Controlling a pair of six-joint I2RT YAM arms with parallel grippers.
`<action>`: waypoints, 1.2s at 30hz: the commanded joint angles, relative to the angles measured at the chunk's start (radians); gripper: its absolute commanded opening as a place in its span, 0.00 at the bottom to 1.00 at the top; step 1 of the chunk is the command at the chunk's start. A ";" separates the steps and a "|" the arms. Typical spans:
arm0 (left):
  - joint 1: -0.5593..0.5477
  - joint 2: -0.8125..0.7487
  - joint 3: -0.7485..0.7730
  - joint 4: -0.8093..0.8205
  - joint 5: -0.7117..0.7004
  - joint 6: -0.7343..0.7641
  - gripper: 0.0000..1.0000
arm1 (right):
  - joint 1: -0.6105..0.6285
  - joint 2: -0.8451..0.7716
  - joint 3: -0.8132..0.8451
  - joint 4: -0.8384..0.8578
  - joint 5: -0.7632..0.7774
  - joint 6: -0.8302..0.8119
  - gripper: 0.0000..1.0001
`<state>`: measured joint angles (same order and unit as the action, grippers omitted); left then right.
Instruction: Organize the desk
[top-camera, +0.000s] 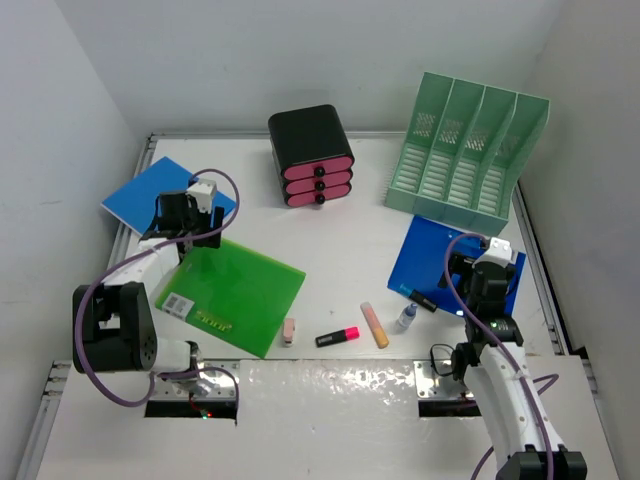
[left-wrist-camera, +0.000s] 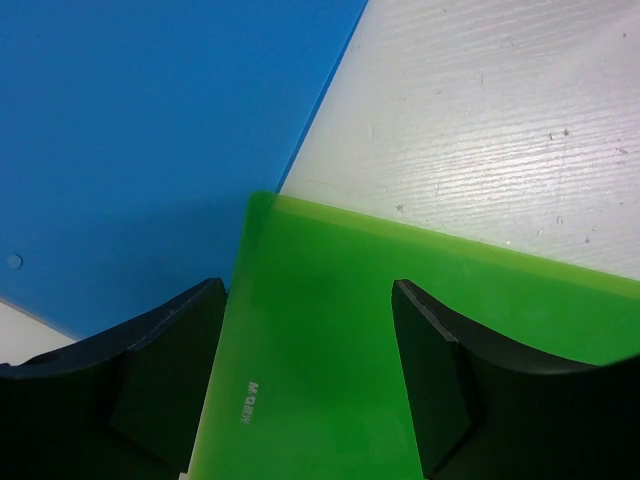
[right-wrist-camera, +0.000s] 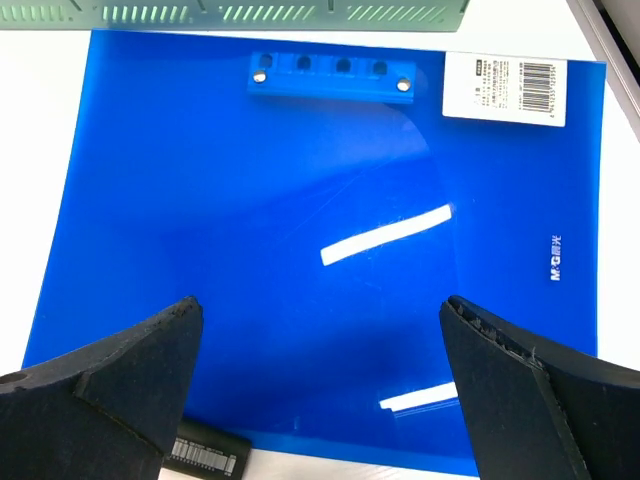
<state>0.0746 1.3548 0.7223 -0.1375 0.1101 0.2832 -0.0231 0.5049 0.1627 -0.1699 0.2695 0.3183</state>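
Note:
The desk is a white tabletop with metal rails. A green folder lies at the front left, its far corner beside a blue folder. My left gripper is open just over that green corner, one finger on each side of it; the blue folder fills the upper left of that view. My right gripper is open and empty, held above the near part of a second blue folder, which fills the right wrist view between the spread fingers.
A black box with pink drawers and a green file holder stand at the back. An eraser, a pink highlighter, an orange highlighter, a small bottle and a black pen lie at the front.

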 joint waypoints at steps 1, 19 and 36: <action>0.011 -0.013 -0.004 0.056 0.023 -0.001 0.66 | -0.001 -0.006 0.020 0.016 -0.009 0.011 0.99; 0.010 -0.011 -0.124 0.445 0.231 -0.065 0.62 | 0.324 0.481 0.562 0.320 -0.210 -0.077 0.75; 0.008 0.049 -0.244 0.746 0.177 -0.141 0.60 | 0.649 1.311 1.136 0.518 0.109 -0.059 0.64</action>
<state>0.0746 1.3922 0.4953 0.5095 0.2905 0.1589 0.6079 1.7779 1.2163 0.2405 0.2977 0.2546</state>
